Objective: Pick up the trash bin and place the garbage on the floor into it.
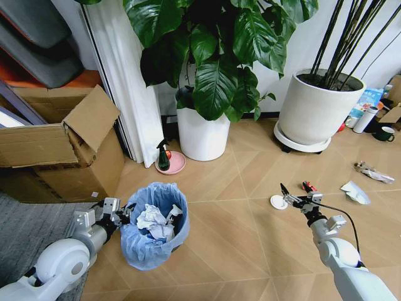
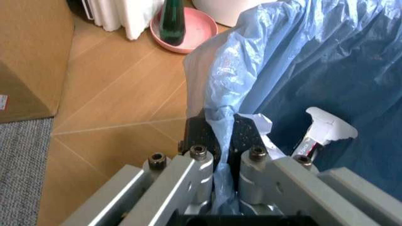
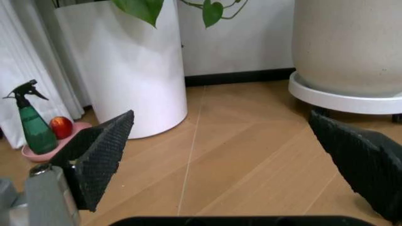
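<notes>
A Galbot G1 works a litter-strewn wood floor in front of two potted plants. Its left gripper (image 1: 119,213) is clamped on the rim of the trash bin (image 1: 153,226) — the left wrist view shows the pads pressed together on a fold of the light-blue liner (image 2: 223,141), one pad outside the wall, one inside. The bin stands on the floor near the robot's left, just off the corner of a grey mat (image 1: 25,238), and already holds crumpled white paper (image 1: 150,219) and a black-and-white tube (image 2: 320,134). The right gripper (image 1: 293,195) hangs low over the floor with its jaws spread wide and nothing between them, as the right wrist view makes plain. Just beside its tips, on the side toward the bin, lies the white round disc (image 1: 278,202); a red crushed wrapper (image 1: 308,186) sits just beyond the fingers. Farther to the robot's right lie a blue-white packet (image 1: 355,191) and a silvery wrapper (image 1: 373,172), the latter stretched roughly across the robot's view. The right arm is clearly the nearer one to every loose piece — the disc and red wrapper look within easy reach, while the bin sits well apart to the left, so any piece grasped would have to travel across the robot's front to reach it.
</notes>
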You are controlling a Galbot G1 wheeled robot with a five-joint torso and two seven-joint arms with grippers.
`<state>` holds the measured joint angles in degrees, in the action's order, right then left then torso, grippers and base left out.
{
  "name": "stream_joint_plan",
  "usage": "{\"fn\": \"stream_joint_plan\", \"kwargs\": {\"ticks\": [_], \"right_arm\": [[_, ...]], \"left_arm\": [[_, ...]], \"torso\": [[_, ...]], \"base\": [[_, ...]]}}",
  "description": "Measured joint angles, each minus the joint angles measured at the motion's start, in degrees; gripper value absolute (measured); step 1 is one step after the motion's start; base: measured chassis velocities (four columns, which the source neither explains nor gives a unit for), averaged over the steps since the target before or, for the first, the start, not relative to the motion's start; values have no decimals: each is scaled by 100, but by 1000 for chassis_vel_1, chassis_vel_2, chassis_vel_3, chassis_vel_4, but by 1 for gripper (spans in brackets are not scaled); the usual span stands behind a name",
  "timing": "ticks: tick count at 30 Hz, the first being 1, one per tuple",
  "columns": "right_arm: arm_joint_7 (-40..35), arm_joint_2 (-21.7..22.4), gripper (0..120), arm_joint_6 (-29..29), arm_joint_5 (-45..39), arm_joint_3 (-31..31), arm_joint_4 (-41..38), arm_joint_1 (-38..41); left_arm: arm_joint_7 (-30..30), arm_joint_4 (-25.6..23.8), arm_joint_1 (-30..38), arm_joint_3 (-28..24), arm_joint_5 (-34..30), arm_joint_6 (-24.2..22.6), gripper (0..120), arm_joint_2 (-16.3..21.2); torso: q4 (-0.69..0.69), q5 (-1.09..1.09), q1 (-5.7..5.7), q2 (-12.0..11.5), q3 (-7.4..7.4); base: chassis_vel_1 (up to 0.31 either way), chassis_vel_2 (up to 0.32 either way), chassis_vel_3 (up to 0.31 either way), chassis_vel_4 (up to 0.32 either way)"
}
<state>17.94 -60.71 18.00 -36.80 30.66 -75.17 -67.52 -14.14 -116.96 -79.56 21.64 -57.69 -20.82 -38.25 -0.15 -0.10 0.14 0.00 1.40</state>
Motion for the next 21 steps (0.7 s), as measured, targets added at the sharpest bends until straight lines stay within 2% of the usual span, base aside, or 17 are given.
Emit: {"fn": "stream_joint_plan", "kwargs": {"ticks": [12,21], "right_arm": [[82,-22,100,16,-41,39,16,-42],[125,-65,100,50,-50,63,6,-79]], "left_arm": [[-5,9,23,-52,5,-6,0,-23],[-6,9,44,-64,16,-6,0,-22]], "torso": [[0,-1,0,-1,0],[0,0,0,-1,0]], "base": [[0,0,0,0],[-83,30,77,-29]]}}
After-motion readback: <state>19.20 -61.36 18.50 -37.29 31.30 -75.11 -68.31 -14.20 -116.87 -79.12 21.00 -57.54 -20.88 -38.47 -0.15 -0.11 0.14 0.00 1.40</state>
